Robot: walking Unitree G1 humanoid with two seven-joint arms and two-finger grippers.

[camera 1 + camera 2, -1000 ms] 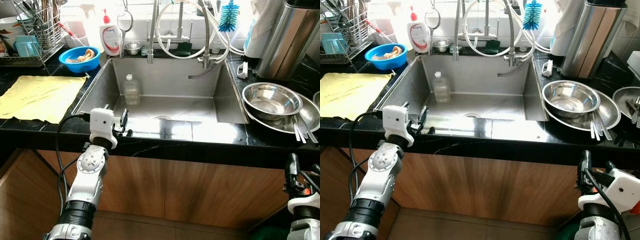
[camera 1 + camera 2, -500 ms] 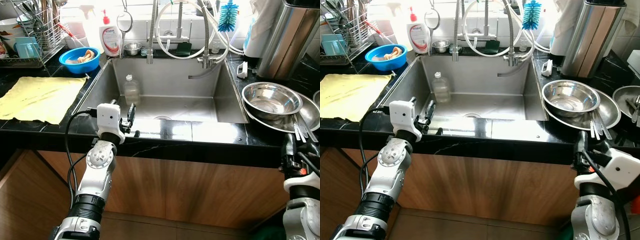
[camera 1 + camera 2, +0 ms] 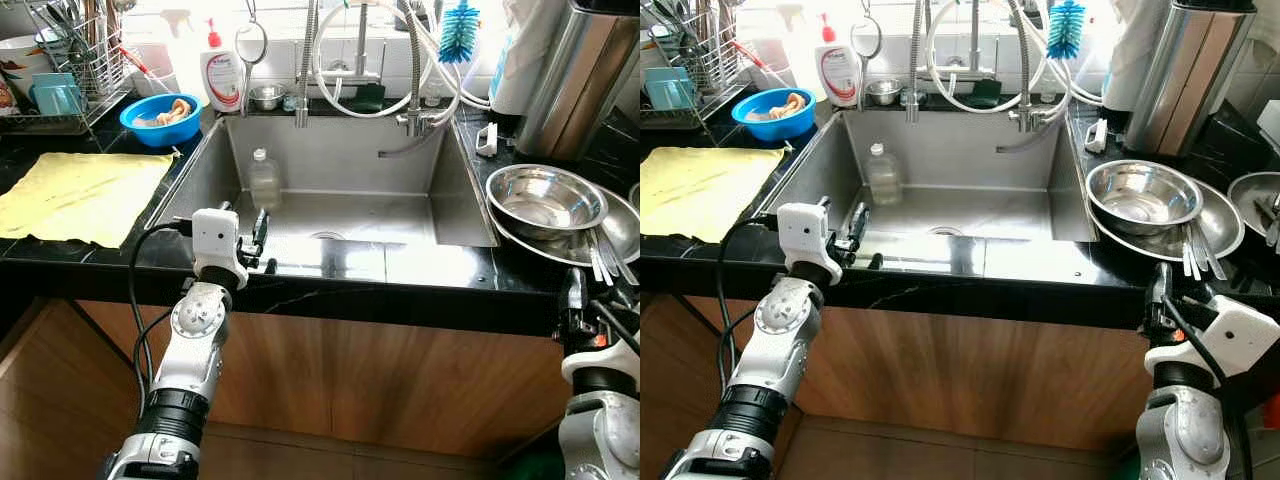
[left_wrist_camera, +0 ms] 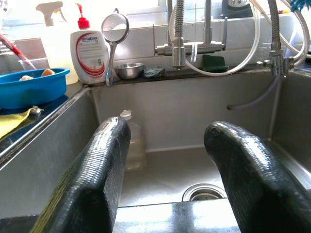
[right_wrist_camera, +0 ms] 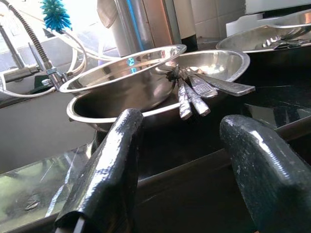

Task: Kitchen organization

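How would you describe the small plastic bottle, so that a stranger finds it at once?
Look into the steel sink set in the black counter. The bottle stands upright on the sink floor in the rear left corner, beyond the left gripper. It is clear with a white cap, the sole object standing in the basin.

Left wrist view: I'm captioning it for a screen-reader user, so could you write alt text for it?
The left gripper, its two black fingers open and holding nothing, points into a steel sink where a clear plastic bottle stands near the drain. Behind the sink are a faucet and a soap bottle, and to its left is a blue bowl.
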